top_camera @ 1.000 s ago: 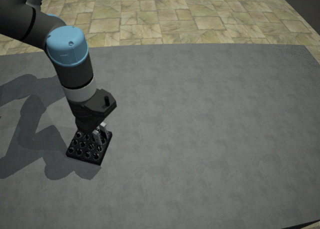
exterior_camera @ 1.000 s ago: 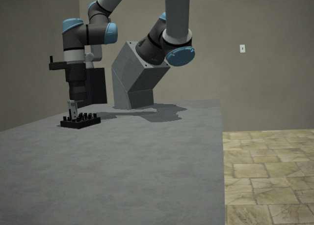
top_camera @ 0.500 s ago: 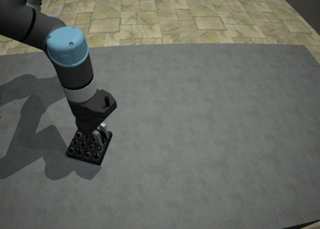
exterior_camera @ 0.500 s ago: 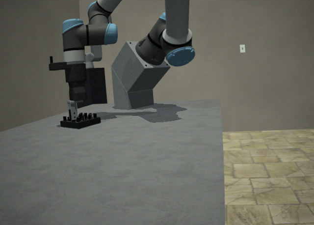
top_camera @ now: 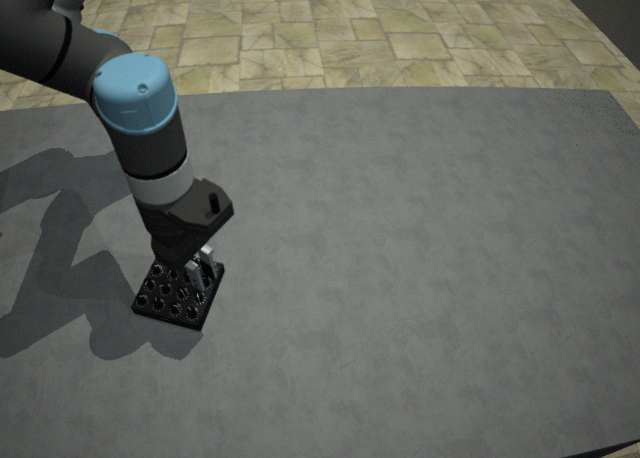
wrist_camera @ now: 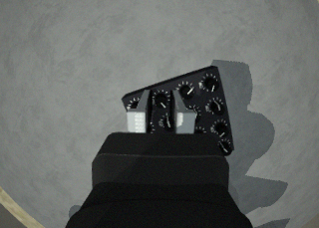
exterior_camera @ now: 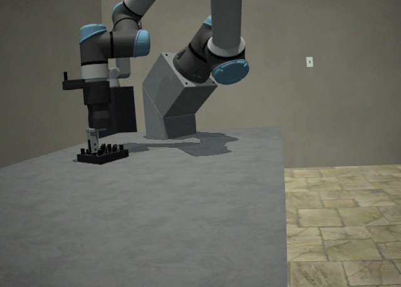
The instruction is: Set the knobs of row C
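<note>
Knob box (top_camera: pixel 155 308) stands on the table (top_camera: pixel 413 236) directly beneath the gripper (top_camera: pixel 200 267), whose fingers straddle one knob at its edge, part open, gripping nothing. Arm wrist vertical, pointing down.

No readable text anywhere. Knob box (top_camera: pixel 155 308) has white tick marks around its knobs, but the printed names are too small and blurred to read in the top, exterior and wrist views. No brand or number legible on the arm (exterior_camera: pixel 97 51).
</note>
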Controlling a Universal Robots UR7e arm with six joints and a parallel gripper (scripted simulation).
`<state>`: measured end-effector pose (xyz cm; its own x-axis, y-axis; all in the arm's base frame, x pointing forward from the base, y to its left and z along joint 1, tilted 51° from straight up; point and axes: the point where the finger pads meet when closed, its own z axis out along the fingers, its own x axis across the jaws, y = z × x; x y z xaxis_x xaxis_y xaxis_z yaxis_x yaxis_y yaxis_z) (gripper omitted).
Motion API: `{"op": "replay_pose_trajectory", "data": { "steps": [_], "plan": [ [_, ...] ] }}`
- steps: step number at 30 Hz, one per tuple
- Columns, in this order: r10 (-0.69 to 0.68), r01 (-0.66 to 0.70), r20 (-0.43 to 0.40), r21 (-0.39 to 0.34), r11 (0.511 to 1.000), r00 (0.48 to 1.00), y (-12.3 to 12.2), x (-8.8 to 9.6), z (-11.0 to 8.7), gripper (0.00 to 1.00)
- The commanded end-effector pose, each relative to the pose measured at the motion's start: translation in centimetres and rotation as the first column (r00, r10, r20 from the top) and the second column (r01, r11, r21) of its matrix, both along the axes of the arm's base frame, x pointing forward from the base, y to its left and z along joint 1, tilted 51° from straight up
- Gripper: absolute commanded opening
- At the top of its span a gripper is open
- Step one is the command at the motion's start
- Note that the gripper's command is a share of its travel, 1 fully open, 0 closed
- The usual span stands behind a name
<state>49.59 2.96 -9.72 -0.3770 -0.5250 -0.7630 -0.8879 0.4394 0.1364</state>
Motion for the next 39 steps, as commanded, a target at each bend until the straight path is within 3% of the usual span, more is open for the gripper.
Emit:
{"op": "replay_pose_trajectory", "data": {
  "steps": [1, 10, 11, 39],
  "plan": [
    [0.000, 0.000, -0.002, 0.002, 1.000, 1.000, 0.14, -0.09, -0.07, 0.46],
    [0.000, 0.000, -0.002, 0.002, 1.000, 1.000, 0.14, -0.09, -0.07, 0.46],
    [0.000, 0.000, -0.002, 0.002, 1.000, 1.000, 0.14, -0.09, -0.07, 0.30],
    [0.000, 0.000, -0.002, 0.002, 1.000, 1.000, 0.14, -0.09, -0.07, 0.30]
  ]
}}
